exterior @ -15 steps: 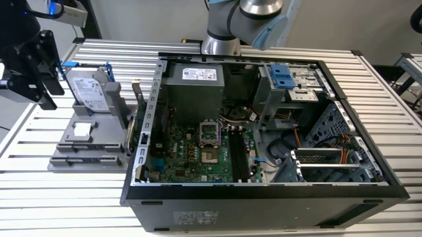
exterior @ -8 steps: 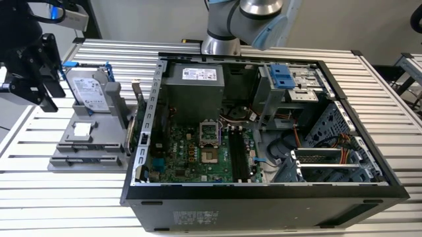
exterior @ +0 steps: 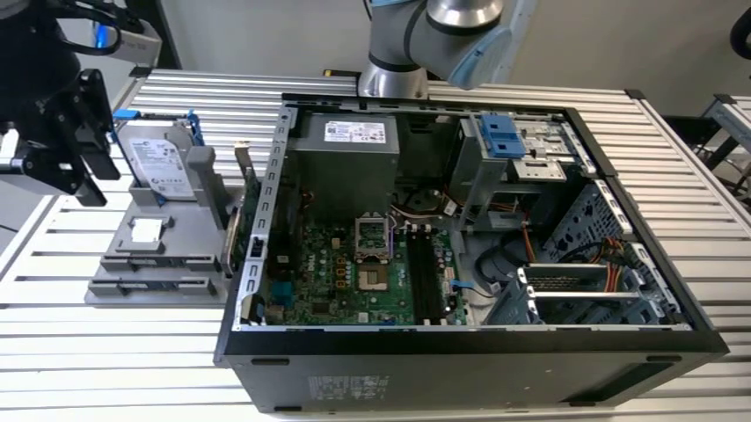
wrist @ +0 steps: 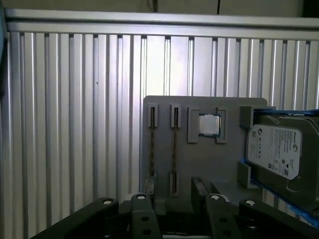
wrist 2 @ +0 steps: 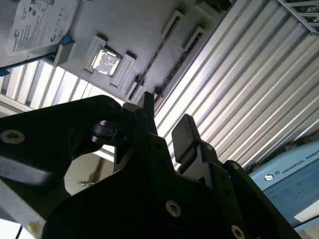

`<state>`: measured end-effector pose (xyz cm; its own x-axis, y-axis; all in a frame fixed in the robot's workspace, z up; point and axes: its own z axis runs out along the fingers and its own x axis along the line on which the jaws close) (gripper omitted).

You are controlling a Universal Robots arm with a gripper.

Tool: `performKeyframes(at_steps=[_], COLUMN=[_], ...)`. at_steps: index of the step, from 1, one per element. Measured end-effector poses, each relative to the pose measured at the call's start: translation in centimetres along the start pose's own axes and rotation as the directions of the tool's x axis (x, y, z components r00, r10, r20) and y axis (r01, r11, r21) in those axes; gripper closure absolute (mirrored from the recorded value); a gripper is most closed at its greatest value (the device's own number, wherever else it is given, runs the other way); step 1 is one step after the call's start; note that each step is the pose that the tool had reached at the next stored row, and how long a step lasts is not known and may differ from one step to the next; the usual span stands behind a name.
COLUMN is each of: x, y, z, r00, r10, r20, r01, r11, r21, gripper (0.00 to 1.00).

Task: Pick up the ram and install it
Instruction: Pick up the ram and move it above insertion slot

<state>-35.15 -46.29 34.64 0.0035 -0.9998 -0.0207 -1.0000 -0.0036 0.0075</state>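
Ram (wrist: 174, 145) stood thin in its holder (wrist: 214, 167); the gripper (wrist: 174, 188), jaws apart, could miss it if misaligned.

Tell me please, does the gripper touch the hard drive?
Apart. In the second wrist view, the gripper sits clear of the hard drive, with gray holder between.

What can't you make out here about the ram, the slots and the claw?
ram: edge-on in the grey tray in the first wrist view, so its chips are hidden.
motherboard slots: too small in the exterior view to tell whether their latches are open.
claw: in the second wrist view its own black body hides part of the tray.
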Motion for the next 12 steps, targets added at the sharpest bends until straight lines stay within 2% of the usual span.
performKeyframes(at_steps=[8,12], x=[0.18,0.27], y=[0.00,0.00], z=[0.60,0.91], r00=[1.0000,1.0000], r10=[0.004,0.006], r20=[0.0000,0.0027], r01=[-0.004,-0.006], r11=[1.0000,1.0000], r21=[0.0001,0.0001], gripper=[0.00,0.00])
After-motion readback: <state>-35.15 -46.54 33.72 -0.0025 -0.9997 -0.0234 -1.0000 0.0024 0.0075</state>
